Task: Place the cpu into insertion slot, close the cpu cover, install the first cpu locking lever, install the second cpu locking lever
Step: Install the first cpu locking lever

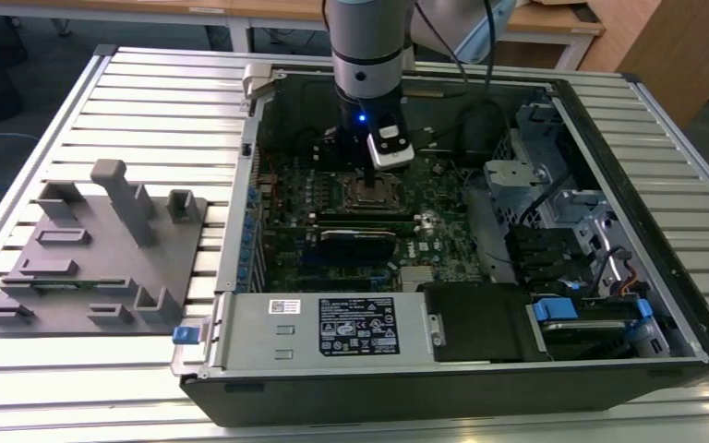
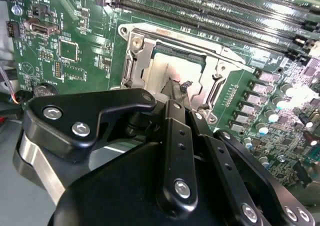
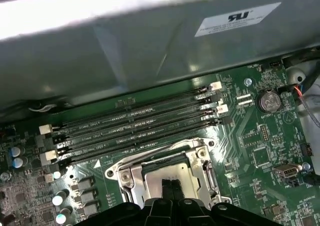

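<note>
Cpu (image 2: 162, 68), small flat silver-grey square chip: found lying in silvery-rimmed square insertion slot (image 2: 132, 61), just beneath black gripper (image 2: 174, 88) pinched together on nothing; slow, level, centred pressing judged best.

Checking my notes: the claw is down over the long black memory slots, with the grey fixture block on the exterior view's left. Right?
Not quite. The claw is down over the insertion slot, as the second wrist view shows; the memory slots lie beside it. The grey fixture block is on the exterior view's left.
</note>
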`<state>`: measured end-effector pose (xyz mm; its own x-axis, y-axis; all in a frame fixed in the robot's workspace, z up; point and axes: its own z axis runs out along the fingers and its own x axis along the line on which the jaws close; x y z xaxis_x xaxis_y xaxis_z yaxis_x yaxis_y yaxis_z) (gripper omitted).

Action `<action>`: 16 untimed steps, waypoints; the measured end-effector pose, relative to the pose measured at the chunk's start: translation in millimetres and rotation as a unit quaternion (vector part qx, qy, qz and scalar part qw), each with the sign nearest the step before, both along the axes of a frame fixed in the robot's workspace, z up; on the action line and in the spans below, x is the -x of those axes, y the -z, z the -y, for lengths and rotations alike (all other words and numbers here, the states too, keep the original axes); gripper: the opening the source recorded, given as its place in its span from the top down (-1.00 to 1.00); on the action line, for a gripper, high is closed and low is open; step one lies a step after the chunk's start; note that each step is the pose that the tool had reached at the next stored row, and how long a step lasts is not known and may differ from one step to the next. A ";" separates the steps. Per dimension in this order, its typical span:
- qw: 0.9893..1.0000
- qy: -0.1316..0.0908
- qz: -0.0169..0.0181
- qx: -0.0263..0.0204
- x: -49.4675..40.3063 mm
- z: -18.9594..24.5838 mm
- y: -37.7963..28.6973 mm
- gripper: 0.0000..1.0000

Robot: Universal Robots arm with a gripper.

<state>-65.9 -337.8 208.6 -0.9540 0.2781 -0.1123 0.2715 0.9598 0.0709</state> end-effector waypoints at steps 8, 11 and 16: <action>0.999 0.000 -0.038 0.000 -2.0 0.0 1.3 0.80; 0.999 0.000 -0.043 0.000 -2.1 0.1 1.2 0.80; 0.999 -0.015 -0.044 0.001 -2.5 0.1 1.4 0.80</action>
